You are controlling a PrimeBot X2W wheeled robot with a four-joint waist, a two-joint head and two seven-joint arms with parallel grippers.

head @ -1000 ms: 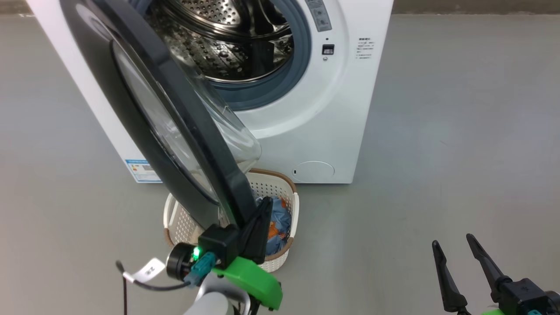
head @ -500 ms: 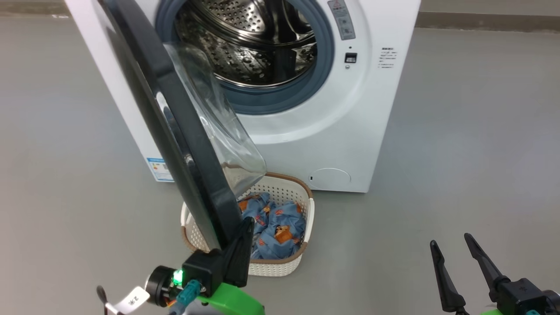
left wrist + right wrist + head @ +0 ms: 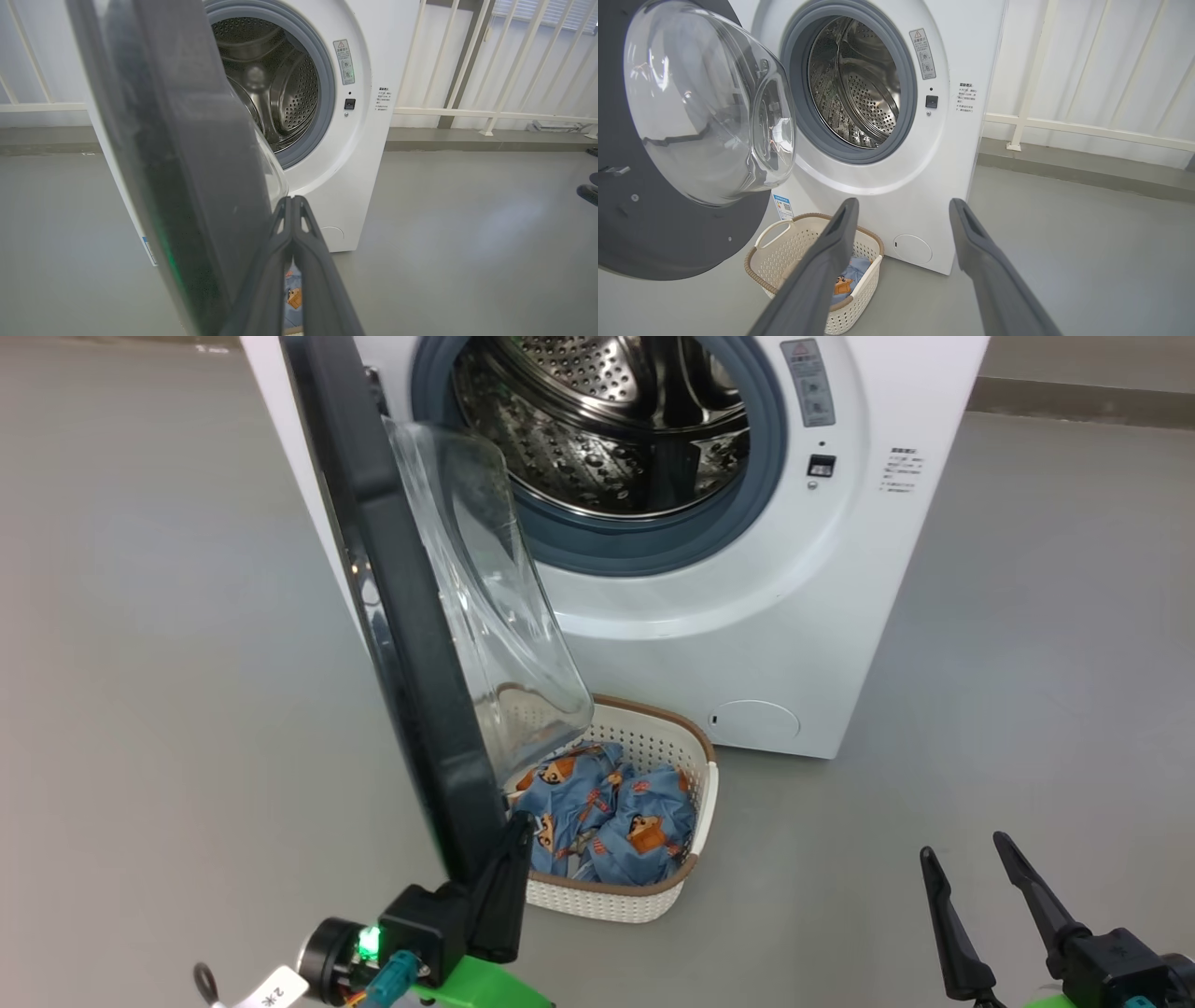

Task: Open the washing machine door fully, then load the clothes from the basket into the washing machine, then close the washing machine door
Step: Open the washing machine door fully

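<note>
- Fingers of the left gripper [image 3: 519, 826] lie pressed together with nothing between them. They sit at seven o'clock in the head view and slant toward one o'clock. Their tips meet the lower edge of the washing machine door [image 3: 411, 644]; contact unclear.
- At five o'clock the right gripper [image 3: 963, 847] points upward, its tapered dark fingers spread wide and empty.
- Under the door stands the basket [image 3: 607, 901], cream perforated plastic with a brown woven-look rim, on the grey floor [image 3: 1027, 663]. It holds the clothes [image 3: 607, 812], crumpled blue with orange figures.
- In the right wrist view, the door's inner face and its bulging glass bowl [image 3: 705, 107] lie at nine o'clock. In the left wrist view, the door stands edge-on, with white railings [image 3: 490, 112] behind.
- Farthest, the washing machine [image 3: 747, 644] is white and boxy, with a grey rubber gasket [image 3: 653, 549] around its perforated steel drum [image 3: 607, 439].
</note>
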